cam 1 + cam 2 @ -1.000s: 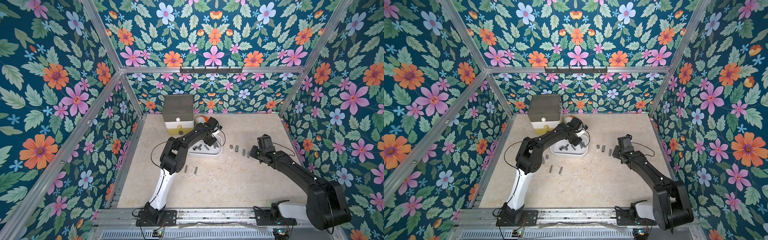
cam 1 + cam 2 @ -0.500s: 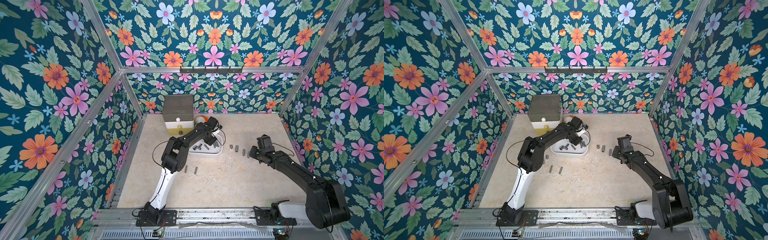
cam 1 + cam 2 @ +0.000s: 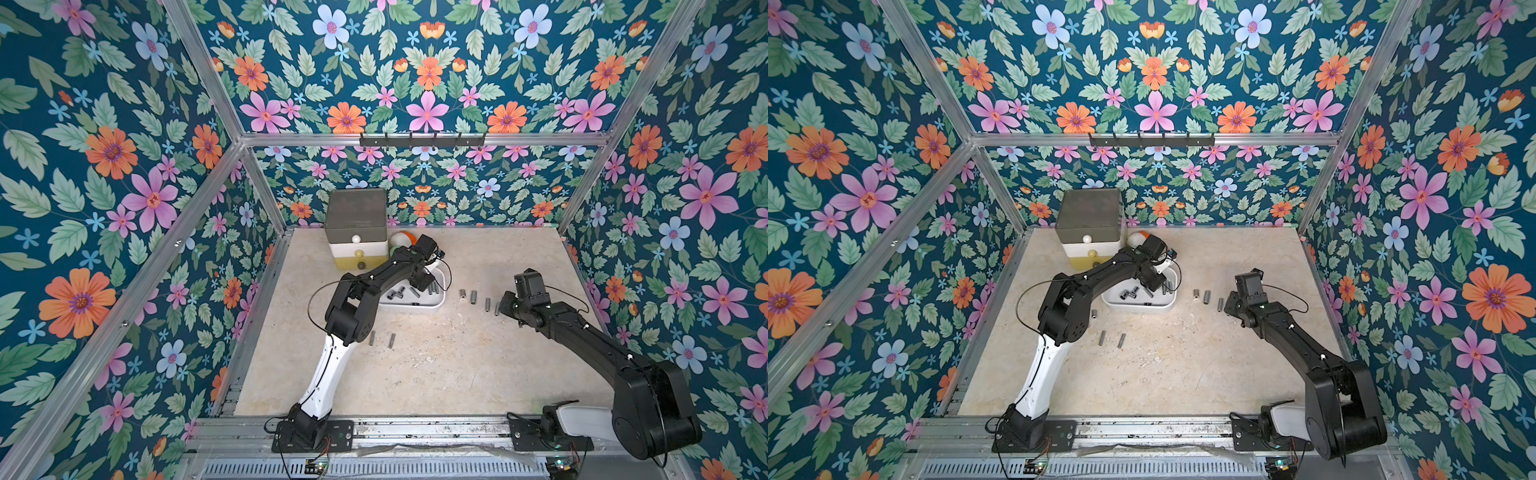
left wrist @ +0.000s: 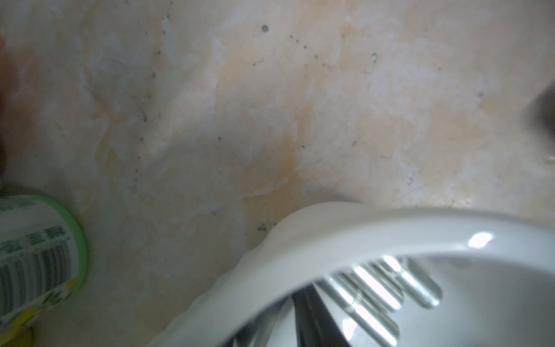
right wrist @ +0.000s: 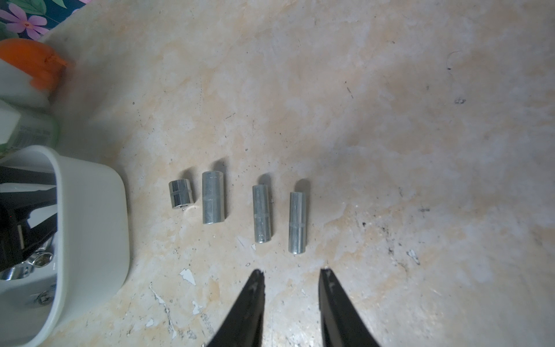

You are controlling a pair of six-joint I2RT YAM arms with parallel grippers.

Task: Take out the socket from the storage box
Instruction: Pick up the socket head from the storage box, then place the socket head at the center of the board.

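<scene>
Left tool (image 3: 423,284) down inside storage box (image 3: 412,306)

Dark teal wallpaper (image 3: 428,83) with pink, orange and blue flowers and green leaves covers the far, left and right walls, framed by aluminium bars (image 3: 291,138). A black hook rail (image 3: 422,140) sits on the far bar. The floor is a scuffed beige marbled tabletop (image 3: 436,365), evenly lit; a stacked drawer tower (image 3: 355,216) stands at its far left.

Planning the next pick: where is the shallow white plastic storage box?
The white storage box sits mid-table in both top views, in front of the stacked drawer tower, left of four loose metal sockets.
</scene>
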